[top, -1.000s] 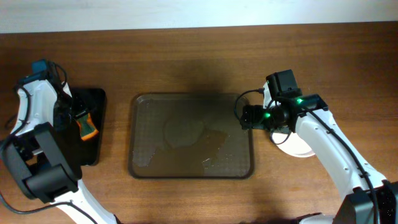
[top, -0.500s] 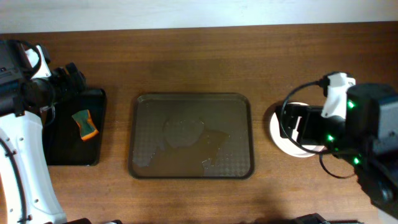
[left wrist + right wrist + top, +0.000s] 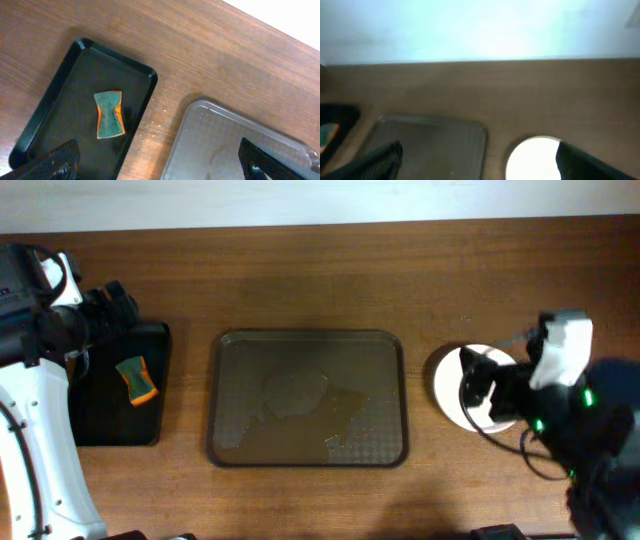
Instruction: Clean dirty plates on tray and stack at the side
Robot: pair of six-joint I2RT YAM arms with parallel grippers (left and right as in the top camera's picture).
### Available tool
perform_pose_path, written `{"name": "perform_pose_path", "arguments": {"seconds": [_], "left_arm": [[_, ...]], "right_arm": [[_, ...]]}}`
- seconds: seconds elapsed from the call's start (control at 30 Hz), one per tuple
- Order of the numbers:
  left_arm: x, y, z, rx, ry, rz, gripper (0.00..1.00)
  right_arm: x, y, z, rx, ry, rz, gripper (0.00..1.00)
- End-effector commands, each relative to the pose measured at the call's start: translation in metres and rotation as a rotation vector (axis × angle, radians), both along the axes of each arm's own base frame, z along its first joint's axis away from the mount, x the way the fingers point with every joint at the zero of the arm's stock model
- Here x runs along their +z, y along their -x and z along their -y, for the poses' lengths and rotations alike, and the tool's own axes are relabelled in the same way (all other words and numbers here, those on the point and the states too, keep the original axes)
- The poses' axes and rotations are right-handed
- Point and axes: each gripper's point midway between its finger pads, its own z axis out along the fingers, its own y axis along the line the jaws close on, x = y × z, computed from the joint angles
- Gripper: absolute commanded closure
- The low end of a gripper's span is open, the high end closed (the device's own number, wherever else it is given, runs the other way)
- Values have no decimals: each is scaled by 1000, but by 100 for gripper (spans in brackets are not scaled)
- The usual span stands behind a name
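Note:
The dark brown tray (image 3: 230, 445) lies at the table's middle with wet streaks on its floor and no plate on it; it also shows in the left wrist view (image 3: 200, 120) and the right wrist view (image 3: 430, 140). The white plates (image 3: 447, 385) sit stacked right of the tray, partly hidden by my right arm; the stack also shows in the right wrist view (image 3: 532, 157). My right gripper (image 3: 477, 162) is open, raised high over the gap between tray and stack. My left gripper (image 3: 160, 167) is open and empty, high above the table between the black tray and the brown tray.
A smaller black tray (image 3: 95, 430) at the far left holds a green and orange sponge (image 3: 135, 377); both show in the left wrist view, tray (image 3: 65, 85) and sponge (image 3: 110, 114). A pale wall runs along the table's far edge.
Both arms have risen high from the table. The left gripper has lifted away from the sponge and black tray. The right gripper has lifted off the plate stack and pulled right.

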Motion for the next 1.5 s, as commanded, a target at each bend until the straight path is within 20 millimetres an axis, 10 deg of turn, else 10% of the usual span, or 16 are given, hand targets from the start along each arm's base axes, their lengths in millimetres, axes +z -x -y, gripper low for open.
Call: {"name": "perform_pose_path", "arguments": {"seconds": [0.0, 0.17, 0.4, 1.1, 1.2, 1.37, 1.47], "left_arm": [[-1, -1, 1, -4, 10, 0, 0], [-1, -1, 1, -4, 10, 0, 0], [-1, -1, 1, -4, 10, 0, 0], [-2, 0, 1, -3, 9, -5, 0], [15, 36, -18, 79, -86, -24, 0], [52, 31, 67, -323, -346, 334, 0], [30, 44, 101, -398, -405, 584, 0]], "right_arm": [[-43, 12, 10, -4, 43, 105, 2], [-113, 7, 5, 47, 21, 432, 2], [-178, 0, 27, -79, 49, 425, 2], [-193, 2, 26, -78, 77, 370, 2], [-193, 2, 26, -78, 77, 370, 2], [-193, 2, 26, -78, 77, 370, 1], [-193, 2, 26, -78, 77, 370, 2]]}}
